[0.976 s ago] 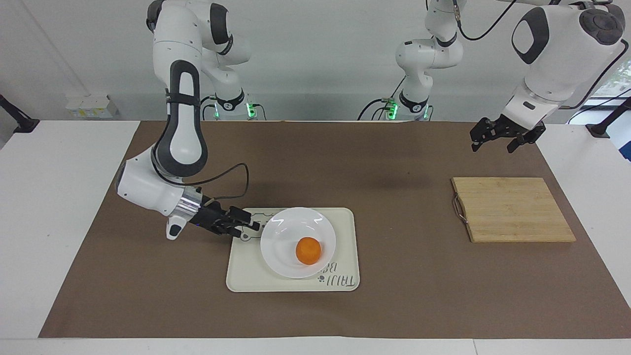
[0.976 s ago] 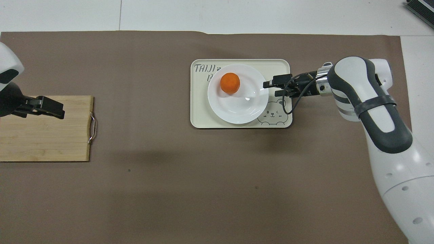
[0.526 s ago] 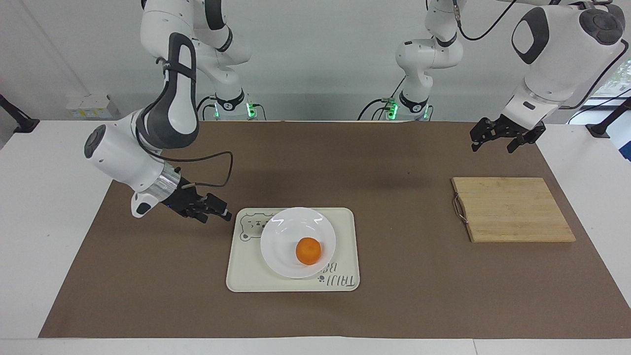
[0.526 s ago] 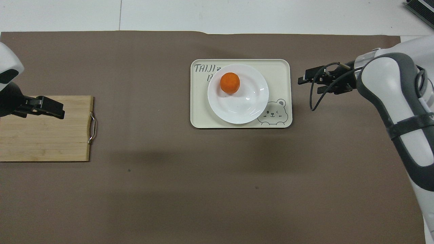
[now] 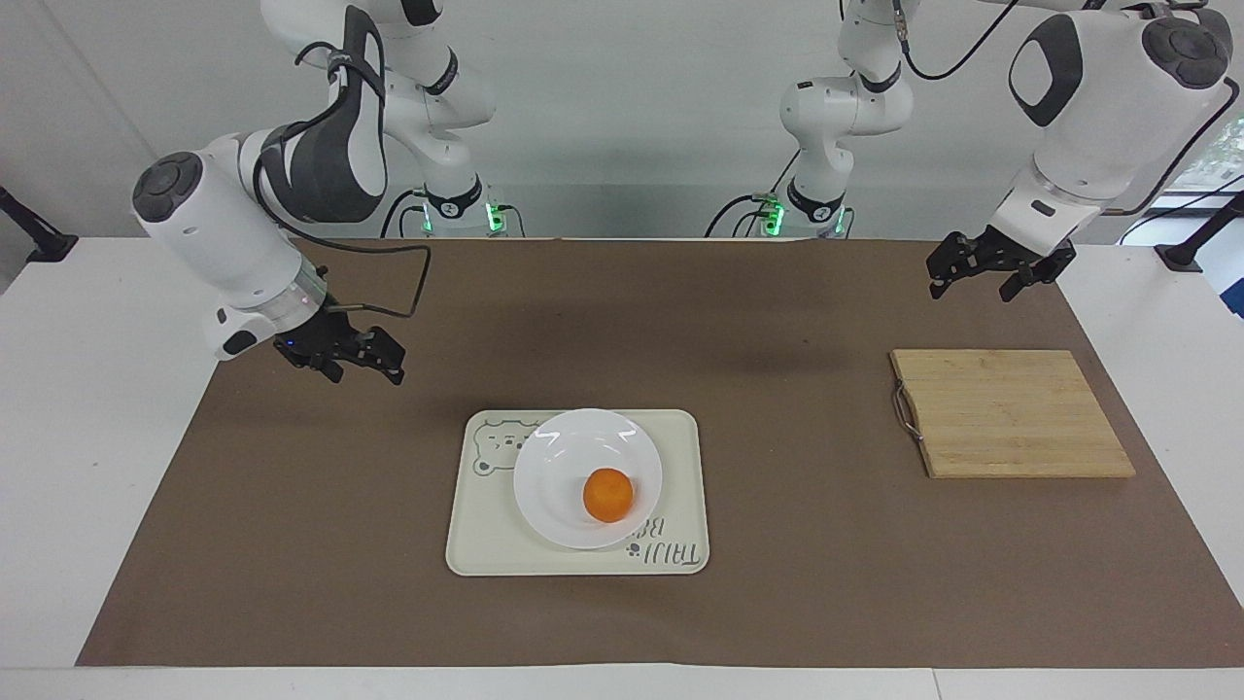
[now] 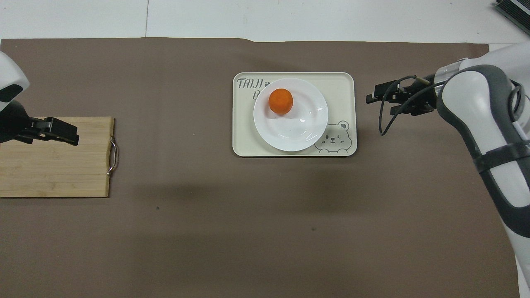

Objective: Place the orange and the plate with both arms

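Observation:
The orange (image 5: 608, 494) lies in the white plate (image 5: 559, 457), which rests on the cream bear tray (image 5: 680, 457) in the middle of the table. In the overhead view the orange (image 6: 280, 101) sits in the plate (image 6: 298, 128), in the part farther from the robots. My right gripper (image 5: 367, 372) is open and empty, raised over the brown mat beside the tray, toward the right arm's end; it also shows in the overhead view (image 6: 379, 103). My left gripper (image 5: 982, 275) is open and empty, held high over the cutting board's edge (image 6: 66, 132); that arm waits.
A bamboo cutting board (image 5: 1011, 413) with a metal handle lies toward the left arm's end of the table, and shows in the overhead view (image 6: 54, 165). A brown mat (image 5: 777, 583) covers the table.
My right gripper has drawn back from the plate's rim, off the tray, and risen toward the right arm's end. Plate, orange and left arm have not moved.

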Robot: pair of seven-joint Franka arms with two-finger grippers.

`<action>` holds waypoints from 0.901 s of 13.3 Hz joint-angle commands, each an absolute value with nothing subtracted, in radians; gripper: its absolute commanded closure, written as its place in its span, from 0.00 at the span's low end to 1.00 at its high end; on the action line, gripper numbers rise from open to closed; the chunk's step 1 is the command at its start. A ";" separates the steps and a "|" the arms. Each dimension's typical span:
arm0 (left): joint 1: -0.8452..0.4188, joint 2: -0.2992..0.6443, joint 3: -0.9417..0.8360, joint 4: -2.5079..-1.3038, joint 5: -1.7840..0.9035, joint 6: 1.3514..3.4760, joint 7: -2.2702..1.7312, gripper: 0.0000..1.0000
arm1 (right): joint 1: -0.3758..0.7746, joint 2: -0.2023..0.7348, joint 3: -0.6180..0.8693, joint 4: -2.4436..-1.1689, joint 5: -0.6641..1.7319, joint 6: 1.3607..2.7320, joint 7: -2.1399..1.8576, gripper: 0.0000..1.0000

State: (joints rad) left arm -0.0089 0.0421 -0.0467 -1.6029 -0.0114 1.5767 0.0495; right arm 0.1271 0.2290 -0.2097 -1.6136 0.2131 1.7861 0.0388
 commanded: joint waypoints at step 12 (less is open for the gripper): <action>-0.003 0.029 -0.051 -1.601 0.008 1.545 0.060 0.00 | 0.054 0.019 -0.202 -1.678 0.005 1.660 -0.022 0.00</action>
